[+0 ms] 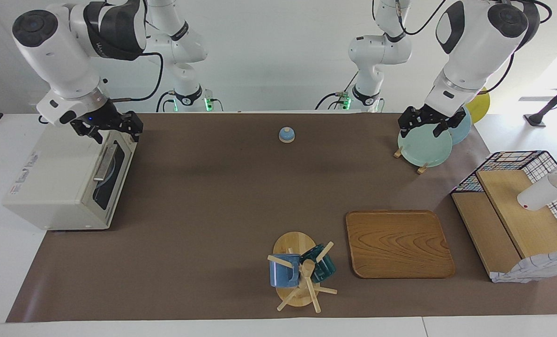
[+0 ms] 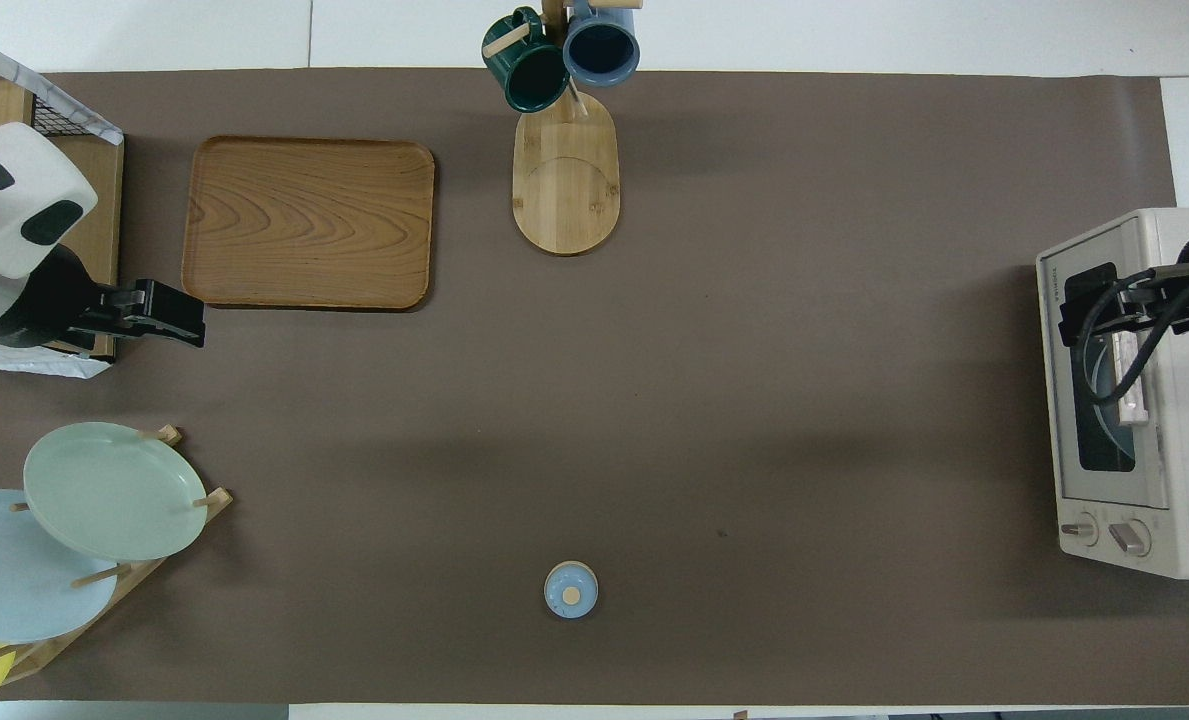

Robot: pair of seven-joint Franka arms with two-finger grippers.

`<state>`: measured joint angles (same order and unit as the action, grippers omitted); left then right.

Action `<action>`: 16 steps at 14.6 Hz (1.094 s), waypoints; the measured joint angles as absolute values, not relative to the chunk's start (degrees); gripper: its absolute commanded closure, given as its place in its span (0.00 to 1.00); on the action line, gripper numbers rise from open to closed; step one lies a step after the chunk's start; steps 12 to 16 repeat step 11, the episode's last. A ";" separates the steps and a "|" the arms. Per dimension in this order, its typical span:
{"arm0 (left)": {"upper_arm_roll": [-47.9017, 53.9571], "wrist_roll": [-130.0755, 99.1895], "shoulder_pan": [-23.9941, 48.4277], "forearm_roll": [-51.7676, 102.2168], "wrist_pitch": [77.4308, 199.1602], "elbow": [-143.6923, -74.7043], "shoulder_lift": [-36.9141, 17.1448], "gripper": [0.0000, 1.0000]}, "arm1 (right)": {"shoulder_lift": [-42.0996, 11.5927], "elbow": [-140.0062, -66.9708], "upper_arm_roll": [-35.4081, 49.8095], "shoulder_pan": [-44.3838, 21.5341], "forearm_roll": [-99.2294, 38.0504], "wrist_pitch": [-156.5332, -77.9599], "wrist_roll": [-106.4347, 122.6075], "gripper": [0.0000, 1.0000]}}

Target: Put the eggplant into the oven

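Brown matting covers the table (image 1: pixel 212 196) under a plain white wall, and we read it from the right arm's end across to the left arm's. First comes the oven (image 1: pixel 53 187), its door shut and upright, with the bar handle (image 1: pixel 104 163) running along the door's top edge in the line from the robots outward. The right hand (image 1: pixel 116 133) hovers over the oven's top front corner nearest the robots, just above the end of that handle, its fingers spread and holding nothing. We cannot see the eggplant anywhere on the table or in either hand. Behind the dark glass only a pale rounded shape shows, so we judge that the eggplant most likely lies inside, hidden, and we cannot tell which way its long axis runs. Next comes a small blue bell (image 1: pixel 286 135) near the robots, then a wooden mug rack (image 1: pixel 297 271) with two mugs at the table's outer edge, then a bare wooden tray (image 1: pixel 397 243) beside it. Nearer to the robots than the tray, the left hand (image 1: pixel 423 126) waits over a pale green plate (image 1: pixel 423 149) in its stand, also spread and empty. Last stands a wire basket (image 1: pixel 517 161) at the left arm's end. What matters for any coming move is that the oven sits directly below the right hand and well apart from the left, so any check of the door falls to the right arm. If the door is truly latched, we judge that the task is about done.
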<state>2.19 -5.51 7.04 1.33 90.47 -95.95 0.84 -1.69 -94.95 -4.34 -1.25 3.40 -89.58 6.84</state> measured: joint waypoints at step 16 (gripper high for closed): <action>2.19 -5.51 7.04 1.33 90.47 -95.95 0.84 0.00 | -1.14 -93.59 -4.37 -1.15 2.71 -89.58 6.84 0.00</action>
